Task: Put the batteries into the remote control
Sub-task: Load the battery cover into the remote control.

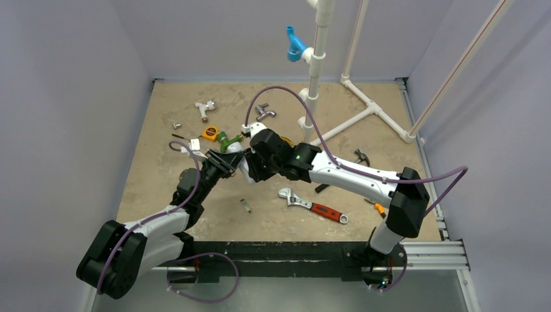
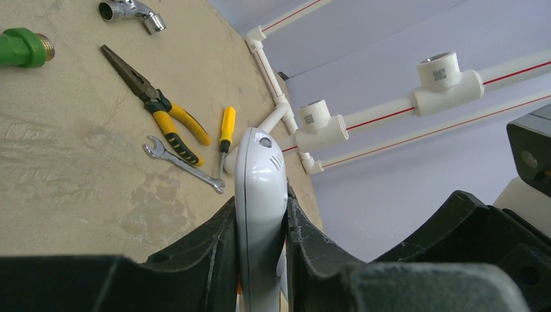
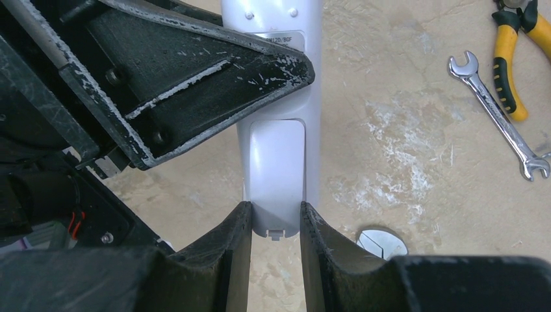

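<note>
At the bottom of the right wrist view, the right gripper (image 3: 275, 218) has its two black fingers pressed to either side of the lower end of the remote control (image 3: 276, 162), so that end looks pinched between them. The handset's plain back faces this camera. Its long axis runs straight up the frame, in line with the fingers' reach. The rounded battery panel reaches down between the fingertips and looks closed, with its small tab at the very end. From the upper left of that frame a scratched black finger crosses the body higher up. This belongs to the left gripper (image 2: 261, 214), which in its own view is clamped tight on the handset, seen edge-on at bottom centre. The remote is thus held off the table (image 1: 153, 143) between both arms, and the right one is nearer the panel. I judge that opening it comes next. No batteries can be made out. The surface is mottled tan, scattered with yellow-handled pliers (image 2: 166, 117), a spanner (image 2: 184, 162), a screwdriver (image 2: 225, 133) and a red-handled wrench (image 1: 313, 203). A white pipe frame (image 1: 364, 110) stands at upper right, with pale lilac walls around.
</note>
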`<state>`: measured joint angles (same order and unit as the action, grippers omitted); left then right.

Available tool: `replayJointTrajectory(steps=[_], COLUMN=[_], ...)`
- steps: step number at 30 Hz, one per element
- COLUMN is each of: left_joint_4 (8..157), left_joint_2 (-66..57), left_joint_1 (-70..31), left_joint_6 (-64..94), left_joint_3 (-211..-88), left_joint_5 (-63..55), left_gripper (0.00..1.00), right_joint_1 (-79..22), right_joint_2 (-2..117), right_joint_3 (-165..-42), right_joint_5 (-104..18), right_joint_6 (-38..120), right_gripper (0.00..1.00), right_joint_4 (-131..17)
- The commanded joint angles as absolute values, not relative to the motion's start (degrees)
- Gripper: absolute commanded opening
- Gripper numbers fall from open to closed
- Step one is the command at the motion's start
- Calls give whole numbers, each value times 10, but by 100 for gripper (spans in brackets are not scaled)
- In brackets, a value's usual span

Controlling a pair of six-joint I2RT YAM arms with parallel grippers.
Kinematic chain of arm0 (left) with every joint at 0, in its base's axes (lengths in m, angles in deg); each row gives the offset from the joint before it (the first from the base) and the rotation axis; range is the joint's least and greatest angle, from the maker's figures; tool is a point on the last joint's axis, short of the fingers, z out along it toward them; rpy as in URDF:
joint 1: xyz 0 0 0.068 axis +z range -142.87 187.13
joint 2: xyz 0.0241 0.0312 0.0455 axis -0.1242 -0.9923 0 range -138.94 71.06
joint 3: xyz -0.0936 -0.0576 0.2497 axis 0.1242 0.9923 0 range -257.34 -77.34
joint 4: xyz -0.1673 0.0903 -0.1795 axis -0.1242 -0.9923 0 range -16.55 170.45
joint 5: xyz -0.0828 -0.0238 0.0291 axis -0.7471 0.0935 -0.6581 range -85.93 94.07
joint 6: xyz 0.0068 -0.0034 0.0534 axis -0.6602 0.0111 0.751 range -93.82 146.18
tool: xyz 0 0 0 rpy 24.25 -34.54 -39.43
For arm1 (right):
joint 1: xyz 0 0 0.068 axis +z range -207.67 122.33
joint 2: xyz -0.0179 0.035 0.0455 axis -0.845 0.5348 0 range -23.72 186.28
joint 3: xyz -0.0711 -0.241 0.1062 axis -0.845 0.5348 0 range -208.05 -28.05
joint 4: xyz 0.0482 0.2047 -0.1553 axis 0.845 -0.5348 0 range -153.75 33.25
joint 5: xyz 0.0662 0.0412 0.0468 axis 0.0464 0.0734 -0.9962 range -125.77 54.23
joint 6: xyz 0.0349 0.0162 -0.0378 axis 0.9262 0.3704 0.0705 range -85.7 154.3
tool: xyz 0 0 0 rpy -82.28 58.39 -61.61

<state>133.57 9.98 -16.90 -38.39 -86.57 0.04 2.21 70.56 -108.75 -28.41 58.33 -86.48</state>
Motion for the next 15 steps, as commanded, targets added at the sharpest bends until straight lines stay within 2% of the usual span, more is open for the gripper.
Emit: replayJointTrajectory(steps=[1,15], left_joint_4=[1391,1409], left_joint_2=[102,100], left_joint_1=[-171,-171], left_joint_6=[-396,-414], left_joint_3=[-881,-876], left_joint_5=[-5,-12], left_gripper=[0,0], right_joint_1=[25,25], right_joint_2=[706,715], right_joint_3=[-1108,-1108], right_joint_5=[-293,-297], right_joint_6=[590,587], right_gripper=[17,19], right_joint_4=[-826,-816])
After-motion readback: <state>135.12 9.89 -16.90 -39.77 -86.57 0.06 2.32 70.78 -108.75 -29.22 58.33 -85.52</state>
